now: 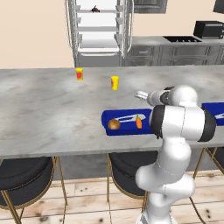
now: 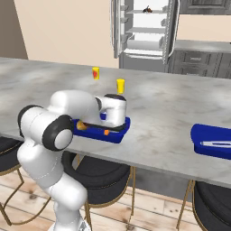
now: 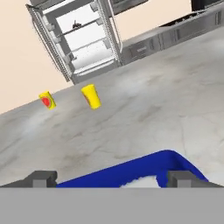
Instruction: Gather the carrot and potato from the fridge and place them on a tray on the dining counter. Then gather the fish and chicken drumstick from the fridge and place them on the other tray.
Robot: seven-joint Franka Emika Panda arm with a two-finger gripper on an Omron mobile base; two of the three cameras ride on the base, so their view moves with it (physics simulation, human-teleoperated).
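Note:
A blue tray (image 1: 127, 117) lies at the near edge of the dining counter, holding the potato (image 1: 114, 124) at its left and the carrot (image 1: 139, 122) to the right of it. From the right base view, the potato (image 2: 81, 126) and carrot (image 2: 106, 132) show in the same tray (image 2: 118, 134) below the hand. My gripper (image 1: 141, 95) hovers above the tray's far side, open, with nothing between its fingertips (image 3: 41, 177). The other blue tray (image 2: 212, 140) sits further right. On an upper shelf of the open fridge (image 1: 98, 30) is a small dark item (image 1: 95, 8), too small to tell whether it is fish or drumstick.
Two yellow cups (image 1: 114, 82) (image 1: 79, 73) stand on the marble counter (image 1: 43, 109) beyond the tray. Dark stools (image 1: 26, 175) are tucked under the counter's near edge. Grey cabinets and a microwave (image 1: 209, 29) line the back wall right of the fridge.

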